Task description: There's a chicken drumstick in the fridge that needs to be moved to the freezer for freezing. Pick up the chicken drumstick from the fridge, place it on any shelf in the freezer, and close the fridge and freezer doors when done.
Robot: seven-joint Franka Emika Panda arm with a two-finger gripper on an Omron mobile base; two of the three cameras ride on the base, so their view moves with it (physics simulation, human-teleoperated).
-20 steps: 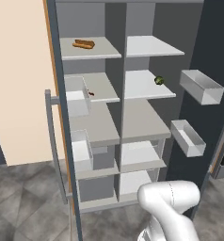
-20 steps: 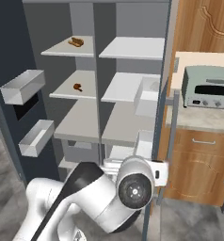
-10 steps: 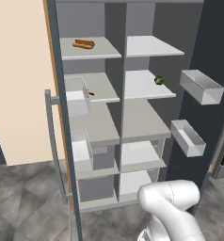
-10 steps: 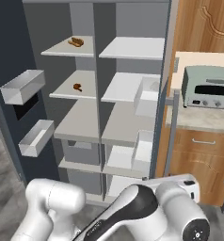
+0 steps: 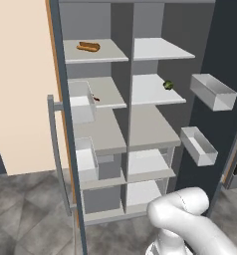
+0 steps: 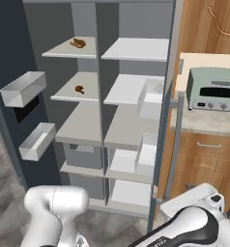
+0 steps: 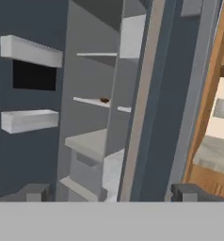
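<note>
Hand view: the gripper (image 7: 113,192) is spread wide with nothing between its tips, and it looks past a door edge toward the shelves, well apart from them.
Chicken drumstick (image 6: 79,89): lies untouched on the second shelf from the top of the left compartment, which I take to be the fridge (image 6: 83,120).
Hot dog (image 5: 88,47): sits on the shelf above in the same compartment and is not the target.
Green ball (image 5: 168,84): sits in the right compartment, the freezer (image 5: 150,127) by my reading.
Doors (image 5: 215,50): both stand open.
Step in hand: the approach for the pick, with nothing grasped yet.
Next move: the arm, low in front of the appliance, likely needs to rise and reach in between the two upper shelves. It then has to settle its tips either side of the drumstick and close, staying clear of the door bin (image 5: 83,102) just beside that shelf.
</note>
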